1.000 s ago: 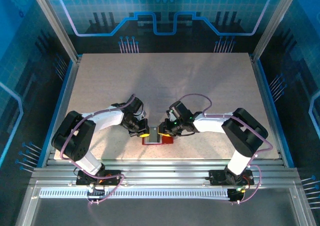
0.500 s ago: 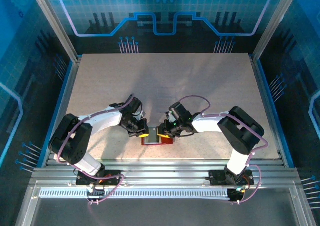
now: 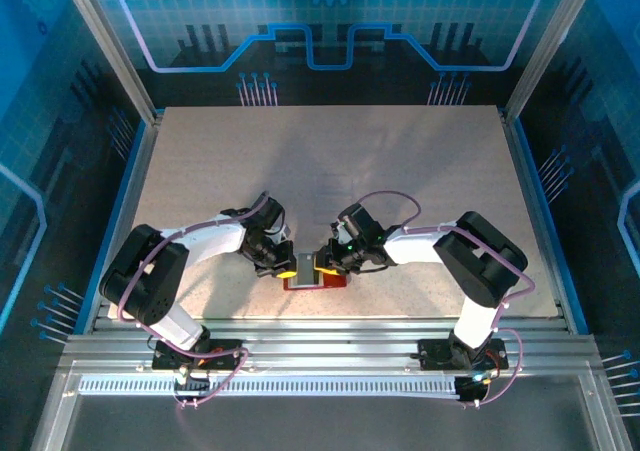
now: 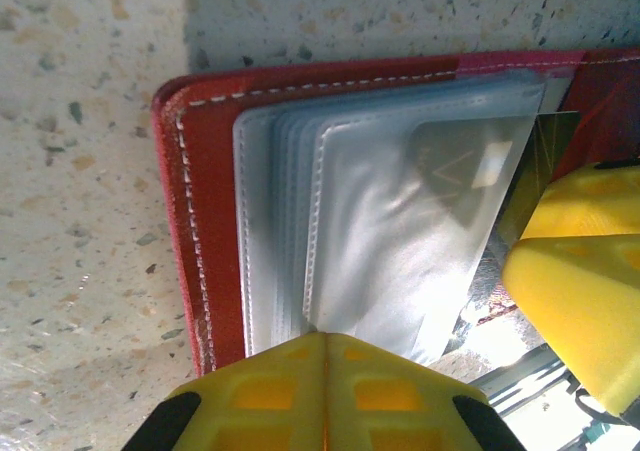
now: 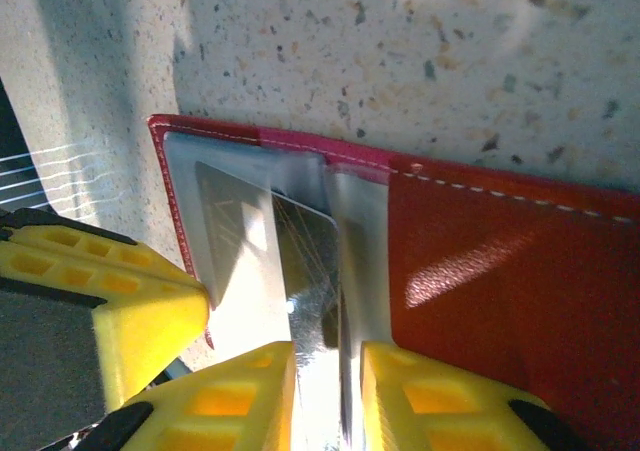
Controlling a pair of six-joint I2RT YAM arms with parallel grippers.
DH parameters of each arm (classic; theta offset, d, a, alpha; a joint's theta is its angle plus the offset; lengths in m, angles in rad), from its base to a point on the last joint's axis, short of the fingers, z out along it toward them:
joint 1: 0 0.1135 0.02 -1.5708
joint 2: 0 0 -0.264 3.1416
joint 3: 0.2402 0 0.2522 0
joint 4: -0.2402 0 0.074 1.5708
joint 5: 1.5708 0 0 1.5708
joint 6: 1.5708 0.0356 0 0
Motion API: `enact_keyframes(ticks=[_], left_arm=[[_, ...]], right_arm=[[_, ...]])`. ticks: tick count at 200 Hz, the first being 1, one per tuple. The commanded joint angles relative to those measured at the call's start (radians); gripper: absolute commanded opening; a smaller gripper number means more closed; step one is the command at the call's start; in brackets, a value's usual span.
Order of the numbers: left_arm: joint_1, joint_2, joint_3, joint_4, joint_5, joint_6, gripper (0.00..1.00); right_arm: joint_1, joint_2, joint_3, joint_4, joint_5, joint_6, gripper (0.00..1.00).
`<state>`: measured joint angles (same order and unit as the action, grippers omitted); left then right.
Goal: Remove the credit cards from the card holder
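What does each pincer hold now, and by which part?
The right pincer is still open around the grey credit card at its end outside the pocket. The left pincer is shut at the pocket edge of the card holder; grip unclear.

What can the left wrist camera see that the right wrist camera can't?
Left wrist camera: a stack of pale grey pockets fanned inside the card holder, with the left claw shut at their bottom edge. Right wrist camera: the holder's plain red flap, and the right claw with a finger on each side of the shiny credit card. Both: the red holder, that shiny card poking out, and the speckled table.
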<state>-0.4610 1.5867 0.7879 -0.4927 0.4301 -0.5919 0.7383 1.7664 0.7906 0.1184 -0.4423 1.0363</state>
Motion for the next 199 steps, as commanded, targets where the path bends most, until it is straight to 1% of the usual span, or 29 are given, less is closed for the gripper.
enact_keyframes(ticks=[1, 51, 98, 155, 199], left_arm=[[-0.008, 0.031, -0.028, -0.010, -0.016, 0.025, 0.06], [-0.008, 0.033, -0.029, -0.009, -0.016, 0.022, 0.07], [-0.008, 0.032, -0.030, -0.009, -0.017, 0.023, 0.06], [-0.008, 0.024, -0.028, -0.014, -0.024, 0.022, 0.06], [-0.008, 0.022, -0.022, -0.018, -0.027, 0.023, 0.06]], right_arm=[[-0.010, 0.026, -0.019, 0.038, -0.039, 0.017, 0.23], [-0.011, 0.029, -0.032, 0.078, -0.050, 0.033, 0.18], [-0.016, 0.023, -0.043, 0.086, -0.044, 0.034, 0.09], [-0.039, -0.007, -0.066, 0.067, -0.032, 0.021, 0.07], [-0.068, -0.046, -0.065, -0.026, -0.027, -0.040, 0.06]])
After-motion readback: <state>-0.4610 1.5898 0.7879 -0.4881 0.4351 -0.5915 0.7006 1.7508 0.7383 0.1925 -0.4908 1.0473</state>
